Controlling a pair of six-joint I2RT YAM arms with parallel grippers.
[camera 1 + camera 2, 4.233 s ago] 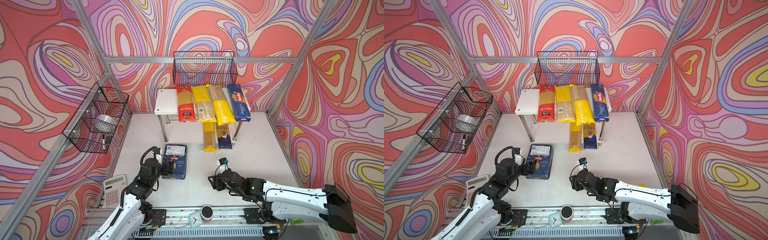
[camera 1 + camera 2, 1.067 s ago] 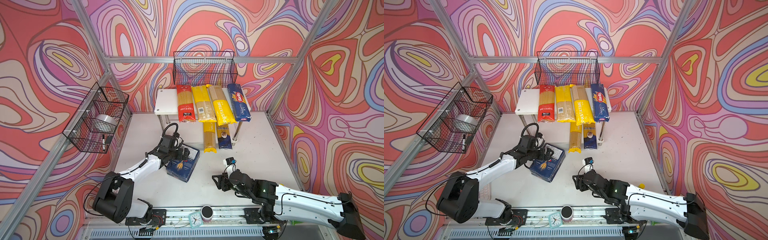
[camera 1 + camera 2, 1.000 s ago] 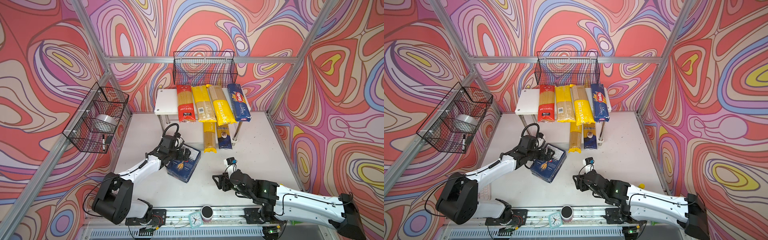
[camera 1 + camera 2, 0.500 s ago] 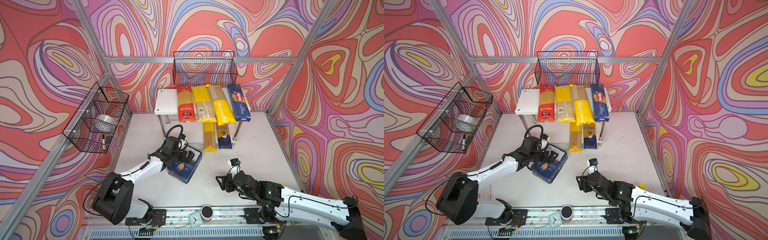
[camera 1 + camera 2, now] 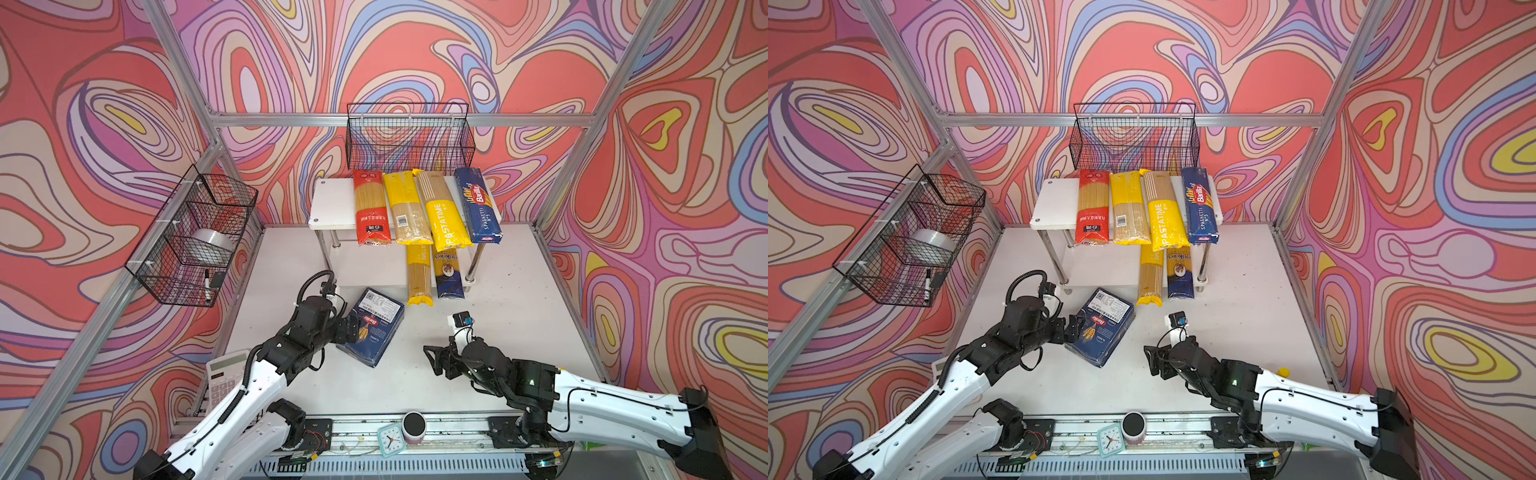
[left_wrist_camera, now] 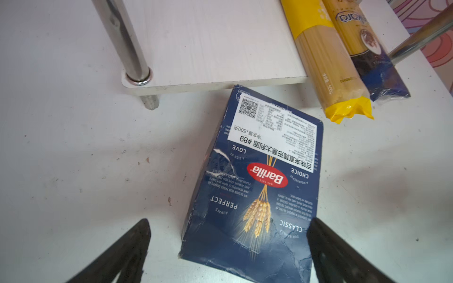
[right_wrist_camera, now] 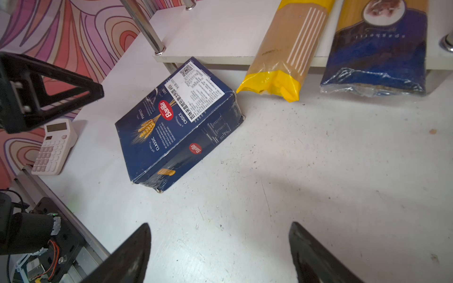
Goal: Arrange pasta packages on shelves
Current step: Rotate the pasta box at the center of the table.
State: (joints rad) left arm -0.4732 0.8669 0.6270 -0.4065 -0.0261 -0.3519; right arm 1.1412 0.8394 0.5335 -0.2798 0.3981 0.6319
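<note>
The wide blue box (image 6: 262,176) lies flat and askew on the table (image 7: 318,171), its far corner at the front edge of the rack's lower board (image 6: 196,44). It reads Barilla, CLASSIC, PERFECT, CHOICE and LOVE, and a white sticker (image 6: 272,127) is marked #89. Most of the board's width is free, up to a yellow spaghetti pack (image 6: 328,61) and a dark blue pack (image 6: 377,73), both overhanging the edge. The left gripper (image 6: 228,220) is spread in the air near the box's near end. The right gripper (image 7: 219,223), also spread wide, hovers over the table, well apart from the box.
</note>
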